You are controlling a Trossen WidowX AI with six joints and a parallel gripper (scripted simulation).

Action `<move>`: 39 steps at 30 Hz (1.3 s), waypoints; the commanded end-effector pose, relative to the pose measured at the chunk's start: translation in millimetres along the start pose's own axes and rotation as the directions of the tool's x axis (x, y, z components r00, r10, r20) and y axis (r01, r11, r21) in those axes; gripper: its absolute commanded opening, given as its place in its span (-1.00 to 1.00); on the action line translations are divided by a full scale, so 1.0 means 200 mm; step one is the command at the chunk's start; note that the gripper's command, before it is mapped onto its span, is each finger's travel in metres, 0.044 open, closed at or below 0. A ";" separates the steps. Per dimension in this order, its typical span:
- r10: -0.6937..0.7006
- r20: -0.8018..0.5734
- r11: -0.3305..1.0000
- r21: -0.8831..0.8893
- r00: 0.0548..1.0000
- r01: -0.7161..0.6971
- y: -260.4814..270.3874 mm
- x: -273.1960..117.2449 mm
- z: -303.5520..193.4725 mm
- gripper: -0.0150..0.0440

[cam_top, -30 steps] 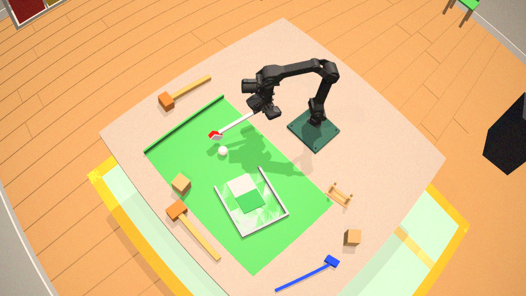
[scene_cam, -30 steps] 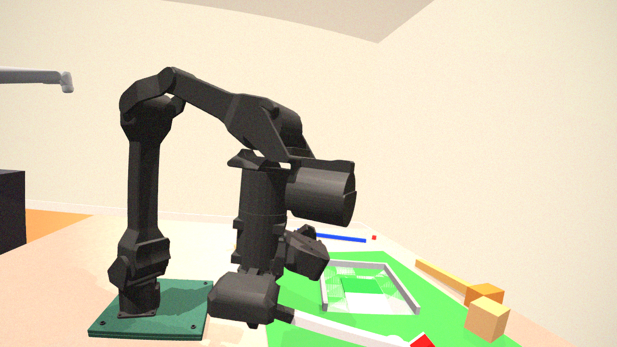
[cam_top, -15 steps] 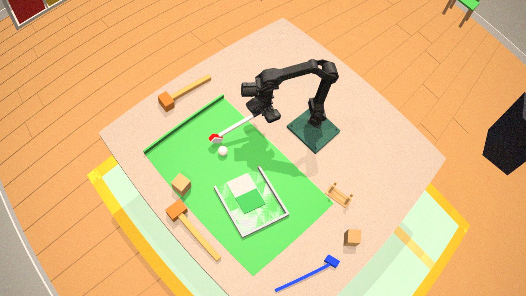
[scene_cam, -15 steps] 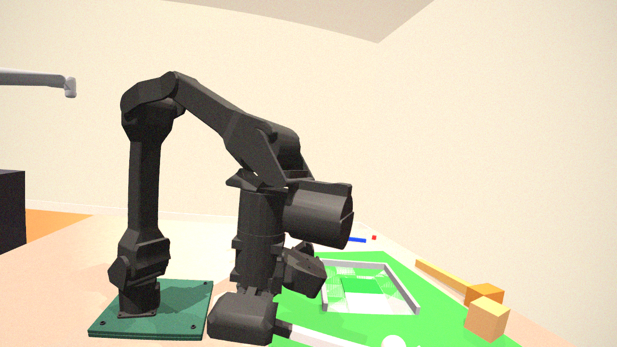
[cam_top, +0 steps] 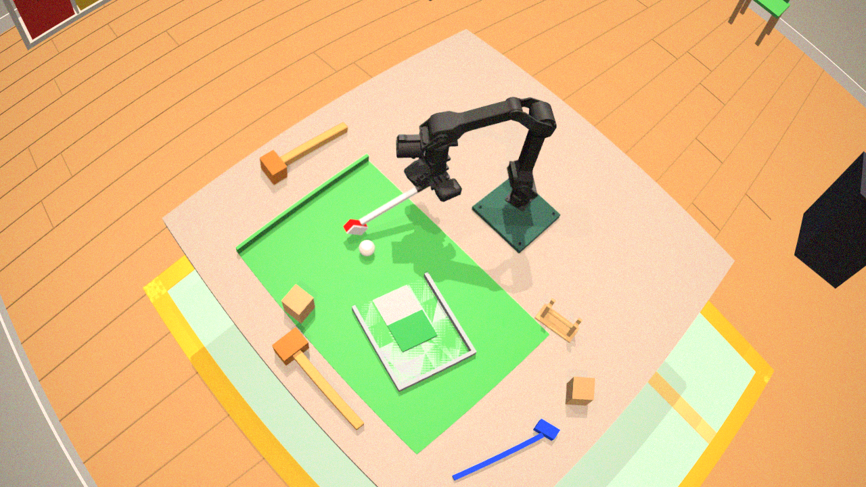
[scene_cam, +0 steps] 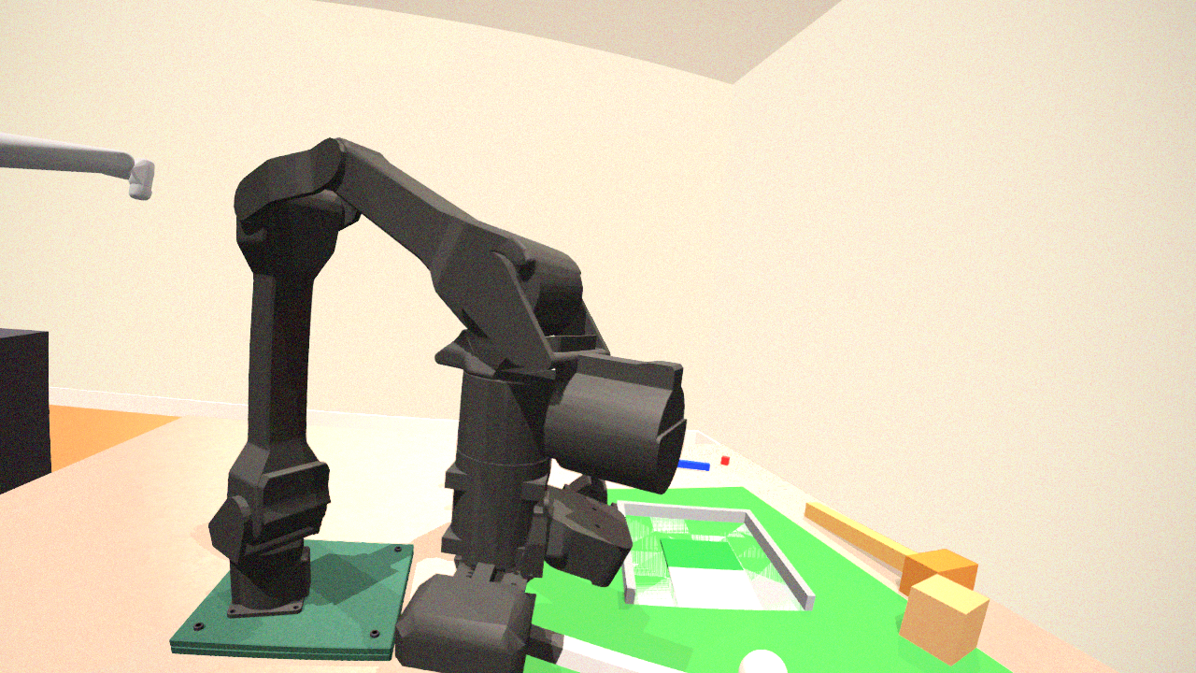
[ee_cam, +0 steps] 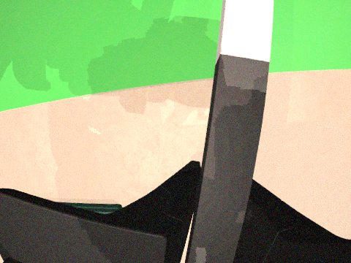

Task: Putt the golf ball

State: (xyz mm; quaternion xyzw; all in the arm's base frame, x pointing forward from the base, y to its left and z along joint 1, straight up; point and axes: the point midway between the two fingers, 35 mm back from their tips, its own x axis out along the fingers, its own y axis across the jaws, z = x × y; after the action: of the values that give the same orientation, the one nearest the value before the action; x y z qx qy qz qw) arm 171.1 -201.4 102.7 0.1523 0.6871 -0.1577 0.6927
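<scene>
Red putter [cam_top: 356, 226] head, white shaft, gripped

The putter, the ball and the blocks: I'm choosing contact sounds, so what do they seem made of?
Red putter: flat red head on a white shaft with a dark grip, matte like painted plastic or metal; unclear which. The gripper is shut on its grip. Golf ball: smooth, plain white, probably hard plastic. Tan blocks: uniform light-wood colour, no visible grain, so wood is only a guess.

A: What's between the fingers?
B: The putter's dark grip [ee_cam: 229, 171], clamped, running up the frame.
A: And above that?
B: It turns into the white shaft [ee_cam: 248, 5], crossing from the beige table [ee_cam: 98, 136] onto the green mat [ee_cam: 98, 14].
</scene>
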 end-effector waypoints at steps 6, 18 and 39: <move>-0.009 0.013 1.000 0.005 1.000 0.009 -0.13 0.01 0.01 -0.49; -0.003 0.007 1.000 0.001 1.000 0.003 -0.11 0.01 0.01 -0.49; 0.005 0.014 1.000 0.005 1.000 -0.005 0.56 -0.03 0.02 -0.49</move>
State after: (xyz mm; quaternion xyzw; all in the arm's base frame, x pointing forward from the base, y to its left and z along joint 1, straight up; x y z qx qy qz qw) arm 220.4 -103.8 100.7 0.1548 0.6855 -0.1563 0.6941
